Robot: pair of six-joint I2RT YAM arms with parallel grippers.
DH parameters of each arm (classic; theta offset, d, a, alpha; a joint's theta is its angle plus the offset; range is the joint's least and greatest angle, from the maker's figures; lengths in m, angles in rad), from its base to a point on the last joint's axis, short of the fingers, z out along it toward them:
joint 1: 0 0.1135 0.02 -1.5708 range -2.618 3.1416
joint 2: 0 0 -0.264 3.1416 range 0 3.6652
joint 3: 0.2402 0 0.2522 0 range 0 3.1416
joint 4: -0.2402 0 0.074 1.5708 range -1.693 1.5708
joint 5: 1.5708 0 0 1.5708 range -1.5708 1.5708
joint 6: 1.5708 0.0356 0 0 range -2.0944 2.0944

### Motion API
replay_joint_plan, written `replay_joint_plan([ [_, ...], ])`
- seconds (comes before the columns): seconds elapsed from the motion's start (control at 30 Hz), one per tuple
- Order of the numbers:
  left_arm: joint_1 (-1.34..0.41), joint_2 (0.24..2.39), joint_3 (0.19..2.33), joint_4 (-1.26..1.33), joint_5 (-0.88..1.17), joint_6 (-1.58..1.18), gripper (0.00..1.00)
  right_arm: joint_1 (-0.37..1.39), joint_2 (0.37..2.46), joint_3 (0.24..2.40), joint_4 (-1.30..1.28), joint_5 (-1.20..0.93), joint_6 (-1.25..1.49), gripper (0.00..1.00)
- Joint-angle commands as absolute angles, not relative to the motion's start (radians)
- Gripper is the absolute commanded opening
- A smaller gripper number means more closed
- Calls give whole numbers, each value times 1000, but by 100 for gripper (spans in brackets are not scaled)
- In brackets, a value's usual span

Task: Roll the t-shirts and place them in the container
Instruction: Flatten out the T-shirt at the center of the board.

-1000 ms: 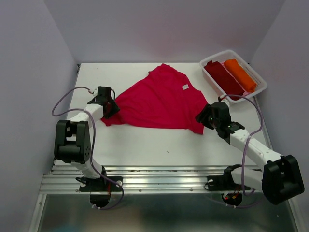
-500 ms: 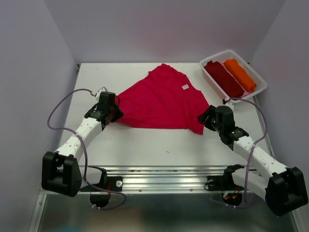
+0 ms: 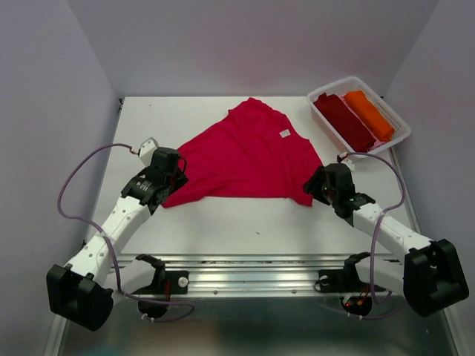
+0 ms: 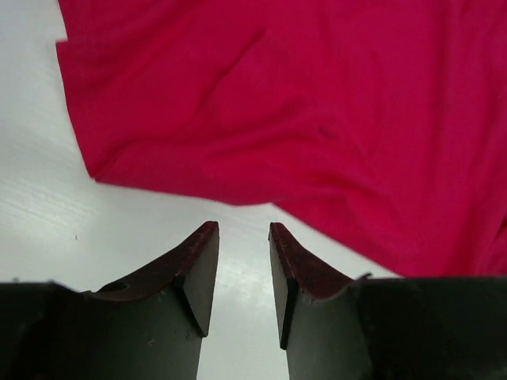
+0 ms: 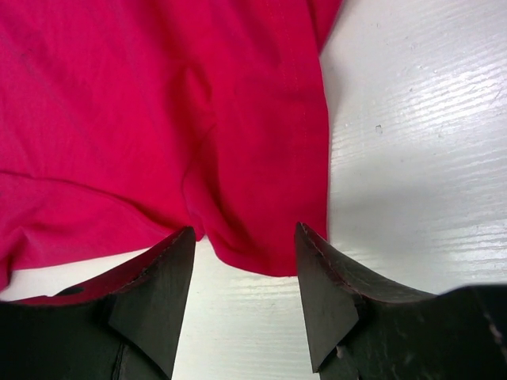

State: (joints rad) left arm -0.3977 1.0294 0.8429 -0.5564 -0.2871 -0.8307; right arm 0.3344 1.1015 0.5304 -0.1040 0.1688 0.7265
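— What are the two claws doing at the near side?

— The left claw has its fingers parted by a narrow gap and holds nothing. Its tips sit over bare tabletop, just short of the near left edge of the crimson t-shirt. The right claw is spread wider. The shirt's near right corner lies between its fingers, but they are not closed on it.

— And the shirt itself?

— It lies spread flat in the middle of the tabletop, roughly triangular, narrowing toward the far side. There is a small white label near its far right part.

— Anything beyond that?

— At the far right corner there is a white tray. A maroon roll and an orange roll lie in it side by side, the orange one on the right.
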Motion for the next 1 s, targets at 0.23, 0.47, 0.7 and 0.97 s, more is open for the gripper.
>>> replay_joint_plan([
  [0.23, -353, 1370, 925, -362, -318, -693, 77, 331, 1186, 566, -77, 107, 735, 62],
  [0.47, -325, 1488, 911, -242, -264, -657, 68, 310, 1221, 558, -71, 70, 782, 65],
  [0.7, -307, 1554, 856, -195, -250, -655, 59, 310, 1163, 522, -109, 164, 796, 62],
  [0.97, -299, 1591, 833, -152, -206, -663, 7, 301, 1092, 457, -175, 189, 903, 65],
])
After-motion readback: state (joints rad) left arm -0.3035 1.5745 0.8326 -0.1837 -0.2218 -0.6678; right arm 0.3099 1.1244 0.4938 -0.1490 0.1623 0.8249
